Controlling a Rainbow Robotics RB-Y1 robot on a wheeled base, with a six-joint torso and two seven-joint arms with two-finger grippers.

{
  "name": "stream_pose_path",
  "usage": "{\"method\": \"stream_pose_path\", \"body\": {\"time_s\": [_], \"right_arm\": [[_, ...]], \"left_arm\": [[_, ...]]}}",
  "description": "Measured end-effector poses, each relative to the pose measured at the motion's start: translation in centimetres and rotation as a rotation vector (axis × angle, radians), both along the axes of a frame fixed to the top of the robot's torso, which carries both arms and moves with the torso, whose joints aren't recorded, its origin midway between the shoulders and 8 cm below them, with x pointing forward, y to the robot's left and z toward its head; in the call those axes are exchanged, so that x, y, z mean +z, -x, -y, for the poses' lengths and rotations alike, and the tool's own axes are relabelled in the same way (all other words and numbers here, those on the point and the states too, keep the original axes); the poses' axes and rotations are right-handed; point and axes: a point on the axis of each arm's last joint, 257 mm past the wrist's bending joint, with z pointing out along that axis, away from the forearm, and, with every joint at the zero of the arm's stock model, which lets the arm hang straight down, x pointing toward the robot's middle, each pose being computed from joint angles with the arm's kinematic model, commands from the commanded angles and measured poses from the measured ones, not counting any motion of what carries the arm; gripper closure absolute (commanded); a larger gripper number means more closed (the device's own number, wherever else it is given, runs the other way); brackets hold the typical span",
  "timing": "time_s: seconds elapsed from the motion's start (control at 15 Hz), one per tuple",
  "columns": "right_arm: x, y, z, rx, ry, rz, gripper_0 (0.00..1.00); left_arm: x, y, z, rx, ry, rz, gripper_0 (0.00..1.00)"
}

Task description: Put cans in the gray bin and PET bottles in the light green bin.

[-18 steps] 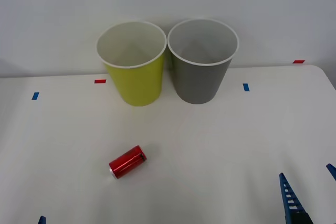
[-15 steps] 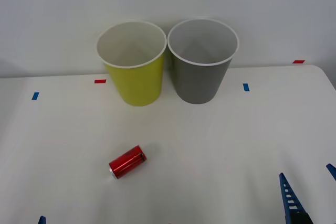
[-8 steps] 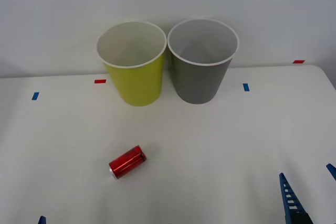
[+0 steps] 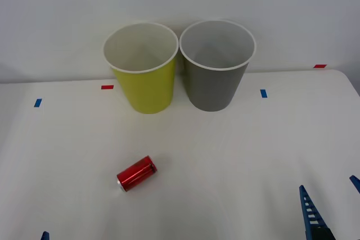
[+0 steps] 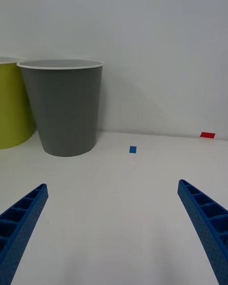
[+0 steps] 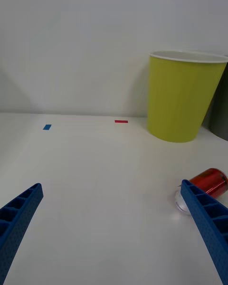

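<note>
A small shiny red can (image 4: 136, 173) lies on its side on the white table, left of centre; in the left wrist view the can (image 6: 209, 183) sits just beyond one fingertip. At the back stand the light green bin (image 4: 142, 68) and, touching it on the right, the gray bin (image 4: 216, 66), both upright. My left gripper (image 6: 111, 185) is open and raised at the near left, a little short of the can. My right gripper (image 4: 331, 200) is open at the near right, facing the gray bin (image 5: 66, 109). PET bottles are out of view.
Small tape marks lie on the table: blue (image 4: 37, 103), red (image 4: 107, 87), blue (image 4: 263, 93) and red (image 4: 319, 66). A plain wall rises behind the bins. The table's right edge (image 4: 351, 85) runs close to my right arm.
</note>
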Motion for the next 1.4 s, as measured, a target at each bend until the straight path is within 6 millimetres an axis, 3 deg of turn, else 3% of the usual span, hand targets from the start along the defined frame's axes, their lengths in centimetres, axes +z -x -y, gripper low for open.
{"method": "stream_pose_path", "body": {"time_s": [1.4], "right_arm": [[0.00, 0.00, 0.00, 0.000, 0.000, 0.000, 0.05]], "left_arm": [[0.00, 0.00, 0.00, 0.000, 0.000, 0.000, 0.00]]}}
